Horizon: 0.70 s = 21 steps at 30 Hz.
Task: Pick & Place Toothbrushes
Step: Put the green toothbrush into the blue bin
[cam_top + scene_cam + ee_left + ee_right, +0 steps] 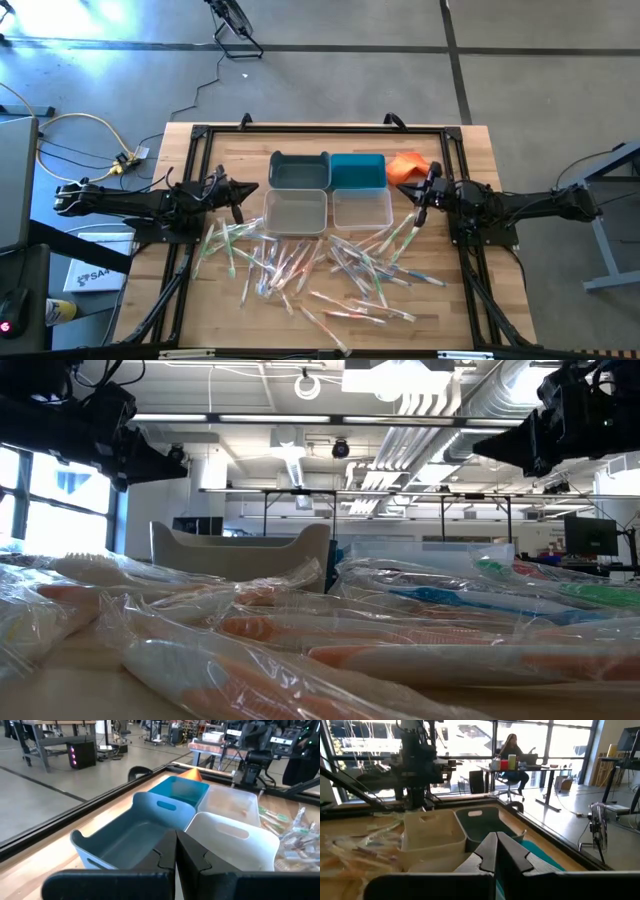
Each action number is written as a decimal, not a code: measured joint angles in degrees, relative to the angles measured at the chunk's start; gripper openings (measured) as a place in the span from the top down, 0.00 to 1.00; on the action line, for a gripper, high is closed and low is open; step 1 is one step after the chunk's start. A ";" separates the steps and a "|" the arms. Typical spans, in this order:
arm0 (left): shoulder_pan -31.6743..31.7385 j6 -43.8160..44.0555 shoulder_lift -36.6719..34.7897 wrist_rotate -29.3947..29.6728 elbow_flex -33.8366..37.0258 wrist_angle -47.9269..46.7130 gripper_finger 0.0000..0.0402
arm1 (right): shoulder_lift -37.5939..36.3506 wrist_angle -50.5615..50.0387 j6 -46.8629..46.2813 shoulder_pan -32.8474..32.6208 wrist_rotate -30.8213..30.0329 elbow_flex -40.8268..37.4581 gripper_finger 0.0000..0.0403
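Many toothbrushes (pixel 320 268) in clear wrappers lie in a loose heap on the wooden table, on the near side of the bins; the low view shows them close up (pixel 400 630). My left gripper (pixel 250 188) hovers shut at the table's left, pointing level toward the bins, its fingers together in the left wrist view (pixel 176 857). My right gripper (pixel 412 196) hovers shut at the table's right, facing the bins from the other side (pixel 496 851). Neither gripper holds anything, and both stand above the edges of the heap.
Four small bins stand in a block at the table's middle: grey-blue (pixel 298 170), teal (pixel 357 170), white (pixel 295 211) and clear (pixel 362 208). An orange cloth (pixel 405 165) lies at the far right. A black frame (pixel 196 150) borders the table. A person sits far off (pixel 512 750).
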<state>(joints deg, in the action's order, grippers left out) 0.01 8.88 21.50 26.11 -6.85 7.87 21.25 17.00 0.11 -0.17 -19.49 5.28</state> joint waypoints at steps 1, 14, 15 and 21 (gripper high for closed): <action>0.00 0.00 0.00 0.00 0.00 -0.41 1.00 | 0.19 -0.09 0.12 -0.16 -0.07 0.75 0.99; 0.00 0.00 0.00 0.04 0.00 -1.67 1.00 | 13.58 -12.12 -0.37 -4.85 -6.22 15.55 0.99; 0.00 0.00 0.00 0.04 0.00 -1.76 1.00 | 15.01 -13.26 -0.41 -5.39 -6.37 16.94 0.99; 0.00 0.00 0.02 0.04 0.00 -2.02 1.00 | 23.30 -23.86 -5.60 -8.66 -9.95 26.25 0.99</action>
<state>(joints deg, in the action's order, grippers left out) 0.01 8.88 21.51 26.15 -6.85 5.85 44.55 -6.86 -5.49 -8.83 -29.44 31.53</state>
